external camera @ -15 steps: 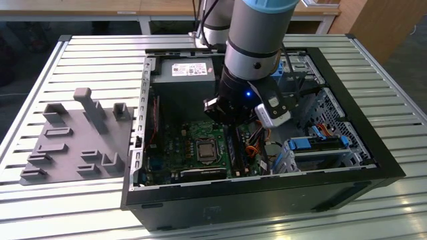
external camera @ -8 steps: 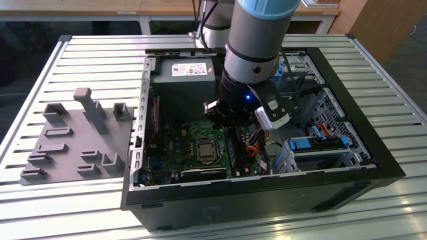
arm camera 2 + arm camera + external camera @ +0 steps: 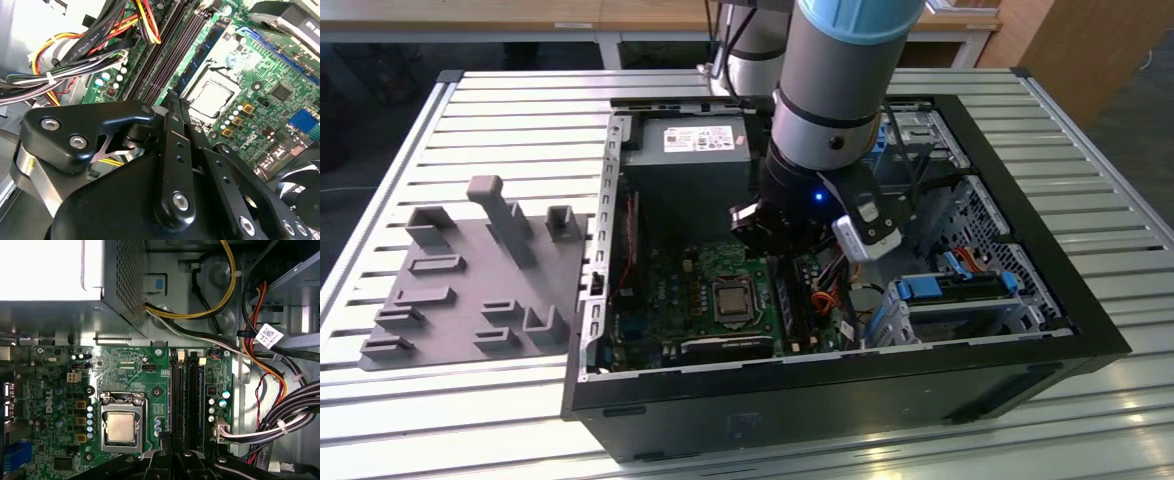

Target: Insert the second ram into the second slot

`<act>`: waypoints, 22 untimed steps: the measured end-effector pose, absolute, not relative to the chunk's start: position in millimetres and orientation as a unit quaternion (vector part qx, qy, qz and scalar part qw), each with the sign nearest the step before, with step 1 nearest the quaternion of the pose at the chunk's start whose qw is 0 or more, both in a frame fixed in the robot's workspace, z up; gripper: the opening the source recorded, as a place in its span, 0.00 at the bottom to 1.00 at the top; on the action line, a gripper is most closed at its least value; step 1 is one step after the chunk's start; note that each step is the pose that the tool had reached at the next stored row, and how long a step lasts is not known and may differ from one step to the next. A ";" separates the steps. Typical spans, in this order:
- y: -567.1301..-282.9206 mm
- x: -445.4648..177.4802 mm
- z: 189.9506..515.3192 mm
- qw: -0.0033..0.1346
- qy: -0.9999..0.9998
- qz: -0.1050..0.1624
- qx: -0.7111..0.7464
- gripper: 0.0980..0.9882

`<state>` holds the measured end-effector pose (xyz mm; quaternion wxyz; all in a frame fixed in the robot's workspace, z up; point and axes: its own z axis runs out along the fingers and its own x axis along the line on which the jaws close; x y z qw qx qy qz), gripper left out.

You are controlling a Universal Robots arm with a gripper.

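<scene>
At the exterior view's left a grey fixture (image 3: 467, 275) sits on the slatted surface (image 3: 507, 120), just beside the open case (image 3: 854, 385). At frame centre the arm (image 3: 834, 90) reaches down into the case over the motherboard (image 3: 674, 300). In the second wrist view the fingers (image 3: 171, 127) stand narrow, almost together, above one end of the dark slots (image 3: 172, 45), left of the socket (image 3: 212, 97). I cannot tell whether the ram lies in a slot.
</scene>
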<state>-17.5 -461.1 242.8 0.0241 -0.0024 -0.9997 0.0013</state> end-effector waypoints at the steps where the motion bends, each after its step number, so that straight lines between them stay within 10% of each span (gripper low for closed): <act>1: -461.1 -17.4 242.1 0.024 -1.000 0.001 -0.002 0.02; 22: -461.1 -14.1 231.0 0.024 -1.000 -0.002 -0.002 0.02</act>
